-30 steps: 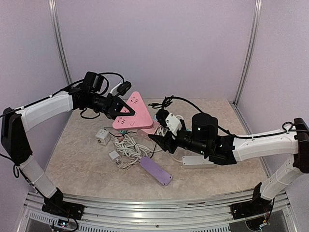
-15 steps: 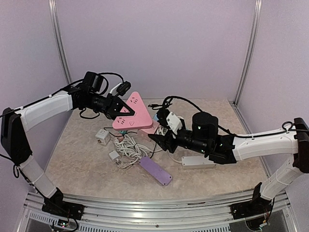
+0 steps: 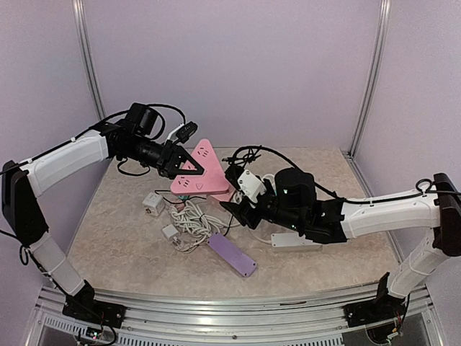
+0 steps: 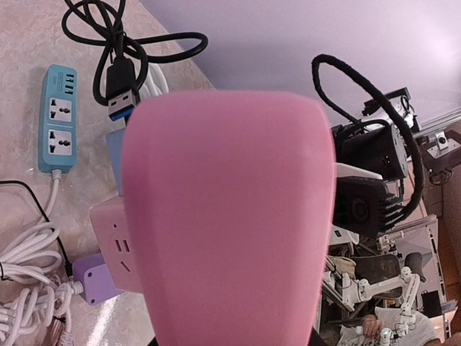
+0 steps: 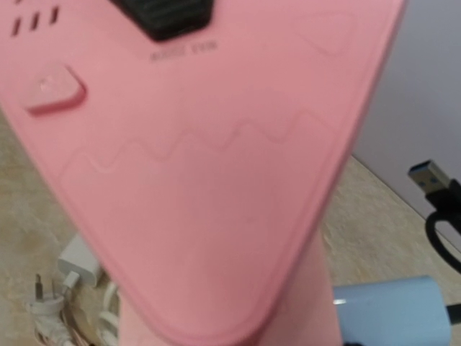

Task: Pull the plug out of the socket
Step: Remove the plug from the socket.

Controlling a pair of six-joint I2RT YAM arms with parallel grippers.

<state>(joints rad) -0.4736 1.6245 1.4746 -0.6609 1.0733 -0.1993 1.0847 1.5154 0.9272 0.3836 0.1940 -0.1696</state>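
Note:
The pink triangular socket (image 3: 198,169) is held tilted above the table. It fills the left wrist view (image 4: 230,216) and the right wrist view (image 5: 202,180). My left gripper (image 3: 180,160) is shut on it, with a black finger (image 5: 173,14) pressed on its face. My right gripper (image 3: 232,207) sits just under the socket's lower right corner, holding a pale pink adapter block (image 3: 223,193). Its jaws are hidden behind the socket in its own view. I cannot make out a plug seated in the socket.
A white cable bundle (image 3: 191,220) with loose plugs, a white cube adapter (image 3: 152,202), a purple power strip (image 3: 232,254) and a white power strip (image 3: 295,240) lie on the table. A blue power strip (image 4: 59,119) and a black USB cable (image 4: 119,94) lie behind the socket.
My left arm has turned the pink socket slightly. My right arm has shifted a little left, closer under the socket.

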